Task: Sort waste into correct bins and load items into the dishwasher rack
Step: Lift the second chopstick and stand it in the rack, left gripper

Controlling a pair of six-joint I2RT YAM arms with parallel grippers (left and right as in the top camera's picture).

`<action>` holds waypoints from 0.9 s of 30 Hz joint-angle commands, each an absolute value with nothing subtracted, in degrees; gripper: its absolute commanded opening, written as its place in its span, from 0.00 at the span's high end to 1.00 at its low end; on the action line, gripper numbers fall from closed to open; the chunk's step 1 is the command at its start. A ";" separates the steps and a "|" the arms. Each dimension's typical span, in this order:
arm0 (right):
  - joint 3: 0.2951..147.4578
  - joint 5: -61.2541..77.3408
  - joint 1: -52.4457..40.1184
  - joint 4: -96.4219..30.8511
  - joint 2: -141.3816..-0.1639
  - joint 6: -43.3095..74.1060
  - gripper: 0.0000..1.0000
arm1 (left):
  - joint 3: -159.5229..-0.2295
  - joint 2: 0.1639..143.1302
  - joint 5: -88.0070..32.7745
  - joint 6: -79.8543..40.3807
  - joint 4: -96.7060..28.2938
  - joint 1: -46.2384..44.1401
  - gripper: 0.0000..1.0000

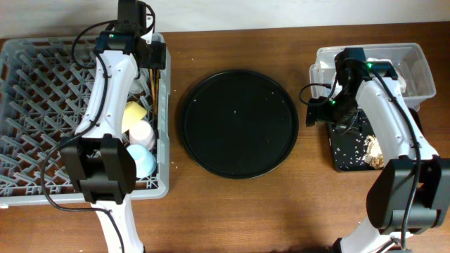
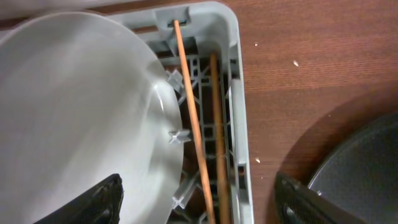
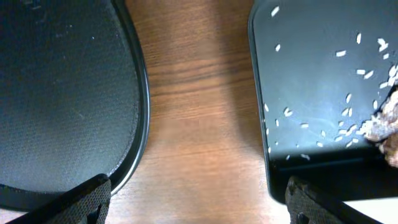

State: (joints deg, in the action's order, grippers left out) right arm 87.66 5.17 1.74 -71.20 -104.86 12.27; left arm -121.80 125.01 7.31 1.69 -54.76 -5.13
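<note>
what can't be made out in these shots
Overhead: the left arm largely covers the plate in the rack.
Left wrist: the chopsticks' lower ends run off the bottom edge.
Right wrist: the food scraps are cut by the right edge.
Overhead: the right arm hides part of the clear box.

Left arm (image 1: 112, 84), right arm (image 1: 383, 105): white shells, black joints, cables (green lights).

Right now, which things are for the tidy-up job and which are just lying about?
For the job: dishwasher rack, plate, chopsticks, yellow bowl, blue cup, clear box, shallow black tray, food scraps.
Just lying about: big round black tray, table.
</note>
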 commanded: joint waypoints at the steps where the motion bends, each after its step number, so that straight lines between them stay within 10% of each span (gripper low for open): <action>1: 89.78 7.07 1.78 -71.48 -102.63 8.32 0.14 | -130.58 123.57 3.90 -0.47 -59.94 -5.08 0.16; 4: 92.62 7.27 1.41 -72.42 -99.92 8.36 0.15 | -136.64 121.45 2.11 -0.47 -64.49 -5.15 0.01; 27: 99.33 4.23 -1.06 -84.42 -70.15 8.14 0.02 | -139.11 119.28 2.33 -0.43 -70.04 -5.19 0.01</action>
State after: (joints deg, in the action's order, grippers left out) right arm 99.04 5.98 -1.06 -85.93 -70.76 8.60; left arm -138.96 119.52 3.16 -0.03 -70.02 -5.17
